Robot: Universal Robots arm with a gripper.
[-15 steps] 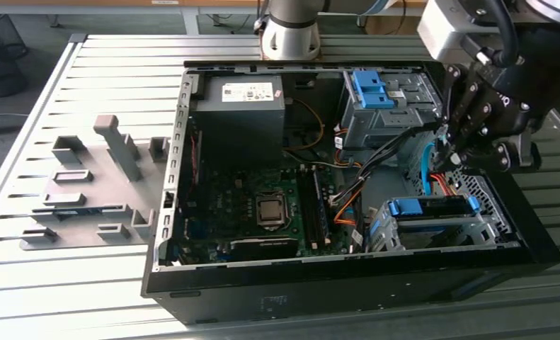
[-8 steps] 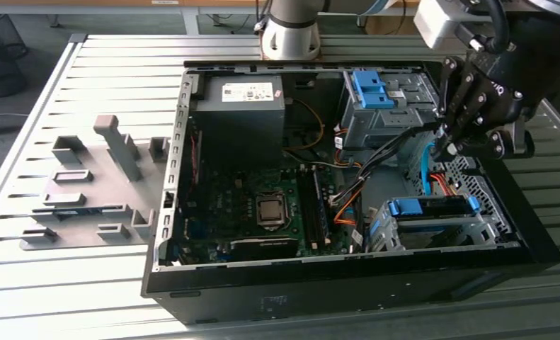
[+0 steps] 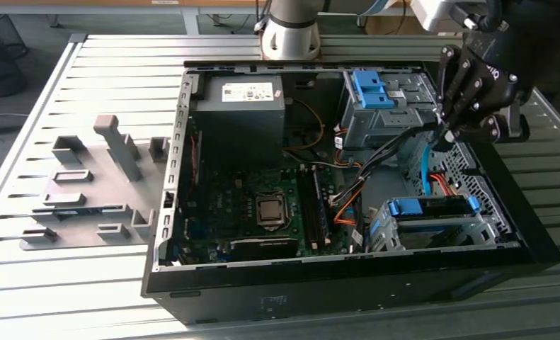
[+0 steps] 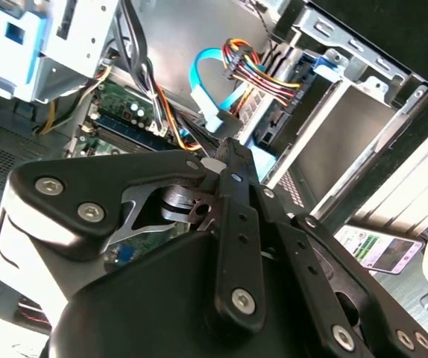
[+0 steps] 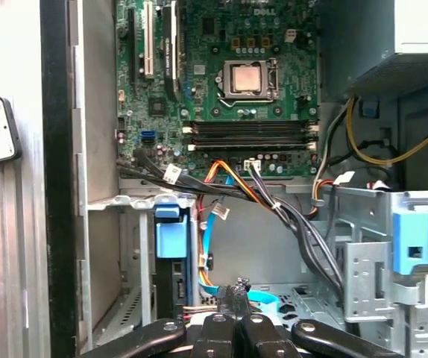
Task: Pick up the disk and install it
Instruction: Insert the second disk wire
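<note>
The black multi-link gripper hangs inside the open black computer case, above its wall on the exterior view's right. Its fingers are pressed together with nothing between them, as both wrist views show. The disk, a flat silver drive with blue plastic rails, sits in the grey metal cage in the case's near corner, apart from the gripper. A bundle of black and orange cables and a light-blue ribbon cable run between the fingertips and that cage. Further back, a bare blue plastic bracket rests in a second metal cage. The green motherboard and a large black box with a white sticker fill the remaining space.
</note>
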